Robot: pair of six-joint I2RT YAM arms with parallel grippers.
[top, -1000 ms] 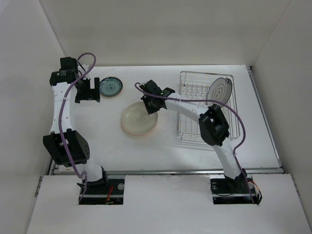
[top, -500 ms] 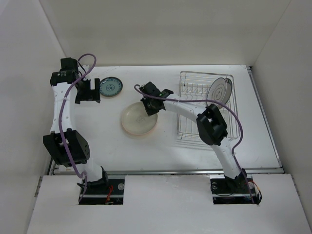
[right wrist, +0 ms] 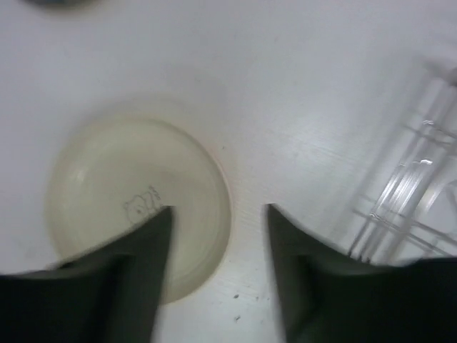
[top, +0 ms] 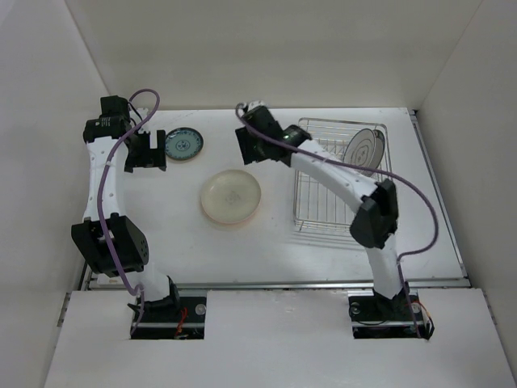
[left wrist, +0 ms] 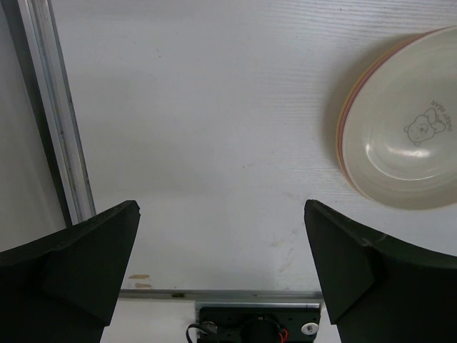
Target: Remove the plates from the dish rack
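Left gripper [top: 147,155] sat in the upper left of the overhead view, its jaws wide apart with nothing between them. In its own wrist view the two dark fingers [left wrist: 86,257] framed bare white table [left wrist: 214,107], and a metal rail [left wrist: 53,107] ran down the left edge.

Just right of that gripper in the overhead view, the small teal-blue plate [top: 183,144] lay flat on the table. It was close beside the fingers, though whether it touched them could not be told.

Further right and lower, near the middle of the frame, the cream-yellow plate [top: 231,196] lay flat, stacked on the pink plate [top: 229,223], of which only a thin rim showed along the lower edge. The left wrist view caught the same stack at its right edge, with the pink rim showing on the left beneath the cream plate. A small bear was drawn in the cream plate's well.

Above and right of the stack, the right gripper [top: 249,149] hung over the table, just left of the rack, holding nothing. Its blurred wrist view showed the fingers [right wrist: 136,271] parted, with the cream-yellow plate at lower left beneath them and rack wires at the right edge.

The dish rack [top: 323,218] filled the area right of centre in the overhead view. The white plate [top: 363,149] with a dark rim stood on edge in the rack's upper right part.
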